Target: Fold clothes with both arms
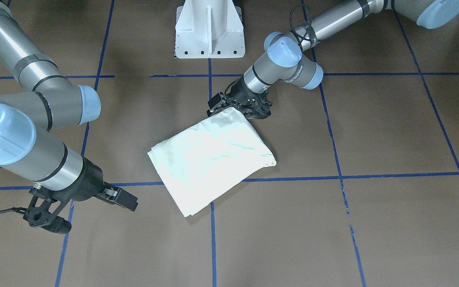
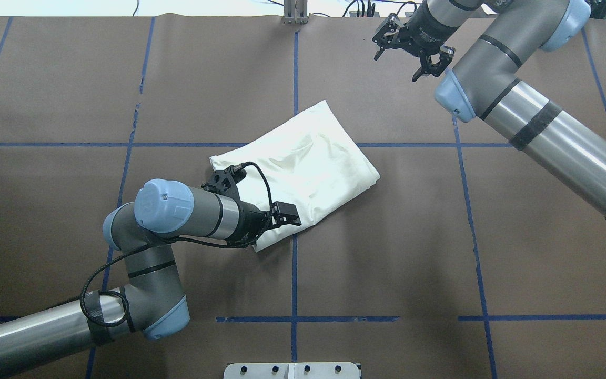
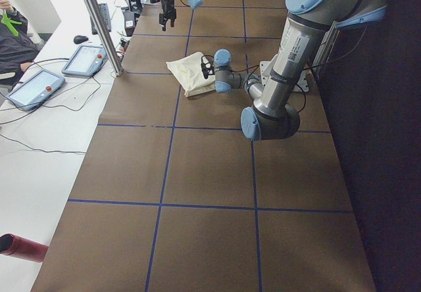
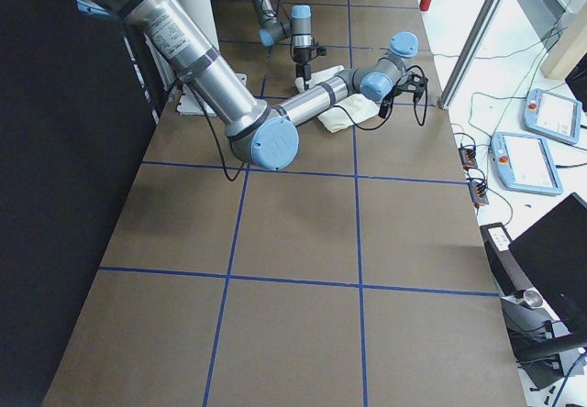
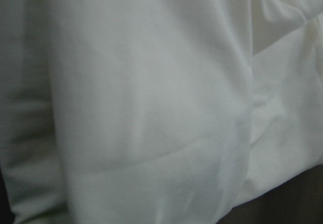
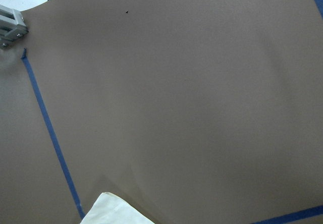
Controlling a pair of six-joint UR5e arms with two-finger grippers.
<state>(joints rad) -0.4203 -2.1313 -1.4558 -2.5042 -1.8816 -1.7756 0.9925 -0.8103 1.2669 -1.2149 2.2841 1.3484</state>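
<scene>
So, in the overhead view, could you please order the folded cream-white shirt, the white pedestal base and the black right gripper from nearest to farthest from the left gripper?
1. Folded cream-white shirt: the left gripper is over its near corner.
2. White pedestal base: bottom centre, at the robot's table edge.
3. Black right gripper: top right, far side.

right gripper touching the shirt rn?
No, the right gripper hangs above the bare table near its far edge, well apart from the folded shirt.
</scene>
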